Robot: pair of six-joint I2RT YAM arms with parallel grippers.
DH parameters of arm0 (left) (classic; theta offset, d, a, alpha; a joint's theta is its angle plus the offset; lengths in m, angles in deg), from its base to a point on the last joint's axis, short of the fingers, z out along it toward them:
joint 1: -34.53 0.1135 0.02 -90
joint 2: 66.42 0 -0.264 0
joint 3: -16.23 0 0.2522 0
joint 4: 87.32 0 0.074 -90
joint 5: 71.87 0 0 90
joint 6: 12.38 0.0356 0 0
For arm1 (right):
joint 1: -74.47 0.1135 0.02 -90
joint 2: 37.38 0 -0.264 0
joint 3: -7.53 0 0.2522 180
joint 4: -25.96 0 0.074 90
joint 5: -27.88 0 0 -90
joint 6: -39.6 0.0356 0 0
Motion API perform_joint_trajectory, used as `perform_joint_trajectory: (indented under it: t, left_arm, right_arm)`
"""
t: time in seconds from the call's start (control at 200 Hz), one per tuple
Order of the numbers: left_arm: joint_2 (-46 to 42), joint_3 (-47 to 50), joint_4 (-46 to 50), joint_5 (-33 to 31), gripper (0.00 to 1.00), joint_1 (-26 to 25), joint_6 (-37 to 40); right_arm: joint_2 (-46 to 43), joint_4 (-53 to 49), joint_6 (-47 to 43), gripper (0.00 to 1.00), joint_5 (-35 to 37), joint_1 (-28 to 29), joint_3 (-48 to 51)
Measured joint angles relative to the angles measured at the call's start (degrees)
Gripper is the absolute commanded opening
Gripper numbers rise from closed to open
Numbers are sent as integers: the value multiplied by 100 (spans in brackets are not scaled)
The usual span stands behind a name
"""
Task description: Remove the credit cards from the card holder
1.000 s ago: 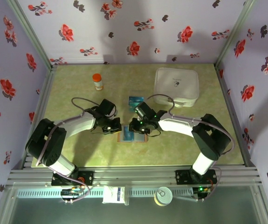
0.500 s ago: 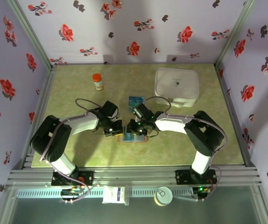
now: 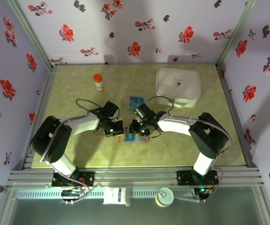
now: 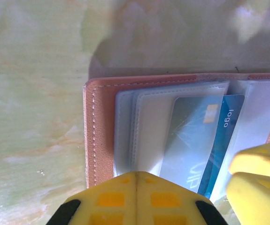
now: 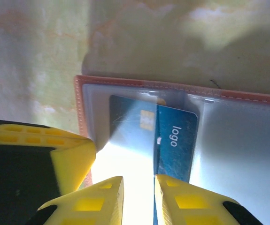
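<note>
Clutter keeps well back from the work: a white square lidded container at the far right, an orange-capped bottle at the far left, and a small teal-blue card stack between them, nearer the arms. The card holder lies open and flat in the middle of the mottled green table, with both arms bent inward over it.

The left gripper is clenched and empty, its yellow pads meeting in a seam at the holder's near edge above the clear sleeves. The right gripper stands just beside it with its jaws a little apart. Glare fills the gap, so it looks empty, but I cannot be sure.

A teal card printed "logo" lies half covered by a glossy clear sleeve, its lower end running under one right finger. The holder's rim is reddish-brown and leather-like, with pale stitching and rounded corners. Bare table lies open beyond its far edge, and floral walls enclose the table.
</note>
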Motion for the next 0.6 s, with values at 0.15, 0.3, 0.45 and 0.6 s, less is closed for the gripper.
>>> perform_joint_trajectory:
  t: [0.15, 0.3, 0.45, 0.6]
  left_arm:
    - [-151, -74, 98, -28, 0, 0, -2]
    - [-177, -188, 96, -2, 0, -26, -4]
    - [-177, -243, 98, 9, 0, -70, -2]
    - [-142, -243, 76, 9, 0, -76, -2]
  right_arm:
    - [-229, 4, 0, 25, 2, -9, 17]
    - [-361, 13, 2, 25, 2, -55, 160]
    - [-363, -9, 4, 25, -2, -107, 275]
    - [-369, -9, 4, 26, -4, -118, 278]
